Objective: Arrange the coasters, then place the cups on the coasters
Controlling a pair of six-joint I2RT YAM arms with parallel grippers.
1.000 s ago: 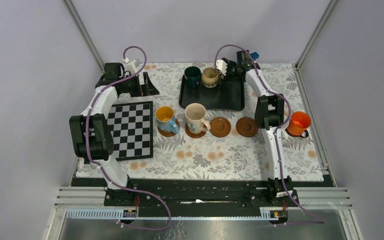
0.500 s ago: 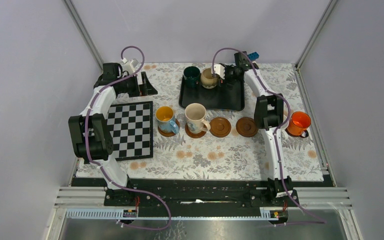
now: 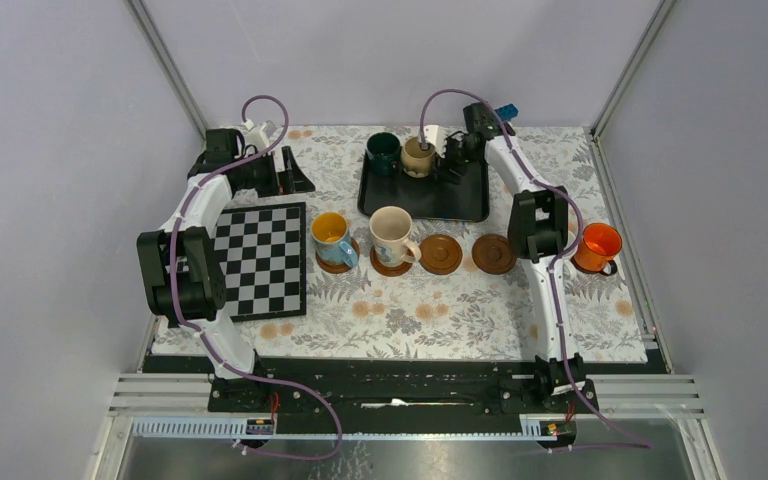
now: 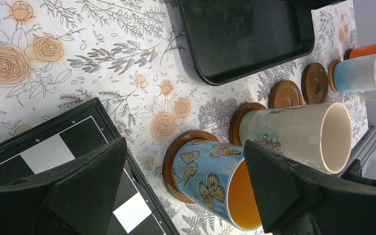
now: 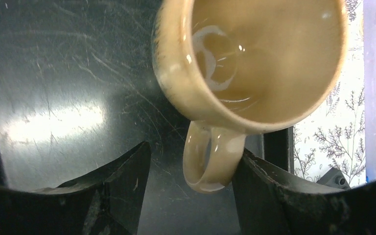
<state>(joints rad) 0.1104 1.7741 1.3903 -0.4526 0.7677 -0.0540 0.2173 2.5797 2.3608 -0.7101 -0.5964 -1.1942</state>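
On the black tray [image 3: 425, 200] stand a dark green cup [image 3: 385, 152] and a beige cup [image 3: 420, 155]. My right gripper [image 5: 192, 152] straddles the beige cup's handle [image 5: 208, 161]. One finger touches the handle and a gap remains at the other, so the gripper is open. In front, a blue cup [image 3: 332, 238] and a cream cup [image 3: 393, 236] each sit on a coaster. Two bare coasters [image 3: 441, 254] [image 3: 494, 254] lie to their right. An orange cup [image 3: 597, 247] stands at far right. My left gripper [image 4: 185, 144] hangs open and empty at back left.
A chessboard [image 3: 260, 258] lies at the left, beside the blue cup. In the left wrist view a white-and-pale-blue cup [image 4: 360, 73] sits on a coaster beyond the bare ones; the right arm hides it from above. Walls enclose the floral table.
My right gripper has moved slightly toward the front beside the beige cup, and its jaws have narrowed round the handle. The left arm has not moved.
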